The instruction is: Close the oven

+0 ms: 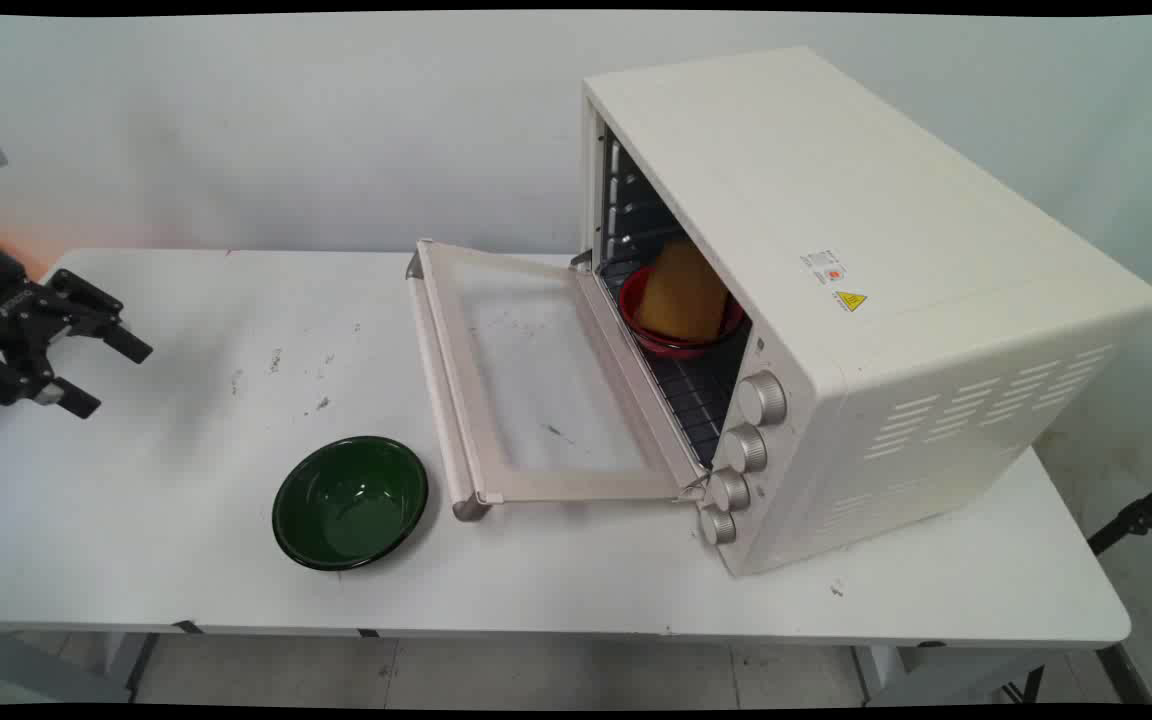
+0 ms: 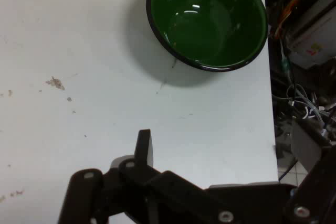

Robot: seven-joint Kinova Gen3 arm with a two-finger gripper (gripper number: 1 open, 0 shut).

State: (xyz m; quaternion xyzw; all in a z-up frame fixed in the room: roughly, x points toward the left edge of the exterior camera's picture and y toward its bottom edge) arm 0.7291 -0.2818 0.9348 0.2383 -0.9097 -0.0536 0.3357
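The black two-finger gripper (image 1: pixel 106 372) hangs above the left part of the white table (image 1: pixel 186 560), at about 9 o'clock of the main view. Its fingers stand apart and hold nothing. The nearest thing is a dark green round bowl (image 1: pixel 350 502) with a black rim, at about 4 o'clock from the gripper and well apart from it; in the hand view the bowl (image 2: pixel 207 18) stands near the table edge. Just beside the bowl, at 3 o'clock, lies the open glass door (image 1: pixel 536 385) of a cream-white toaster oven (image 1: pixel 886 300). Inside the oven, on the wire rack, a red bowl (image 1: pixel 678 338) carries an orange-yellow block (image 1: pixel 681 292).
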